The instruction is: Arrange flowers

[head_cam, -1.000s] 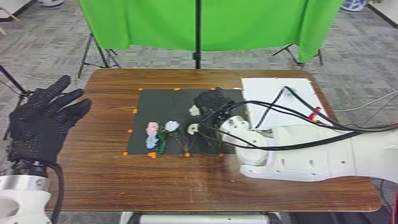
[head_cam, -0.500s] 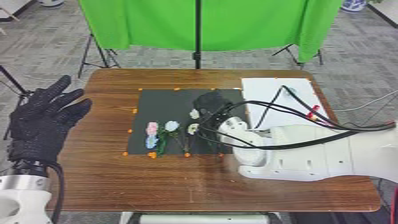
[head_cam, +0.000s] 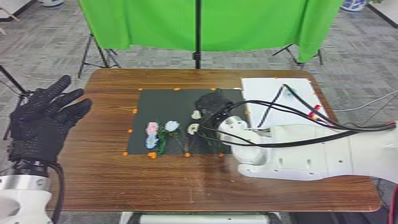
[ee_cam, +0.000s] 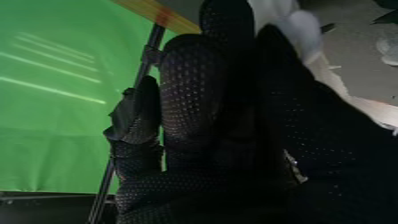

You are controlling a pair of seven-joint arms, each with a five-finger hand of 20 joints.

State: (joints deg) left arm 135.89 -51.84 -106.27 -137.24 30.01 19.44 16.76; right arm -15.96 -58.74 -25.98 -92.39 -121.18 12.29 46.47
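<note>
The soft-petalled white flower (head_cam: 196, 114) has edged nearer, best stem-held; whether the black-gloved right hand (head_cam: 211, 102) grips it, I cannot tell.

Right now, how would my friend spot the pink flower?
On the brown wooden table lies a dark mat. Near the mat's left edge, the pink flower sits just beyond a blue one. It's the only pink bloom; its neighbours are blue or white.

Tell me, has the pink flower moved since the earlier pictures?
No. In the head view, the pink flower lies in the same spot on the dark mat, just in from the mat's left edge.
</note>
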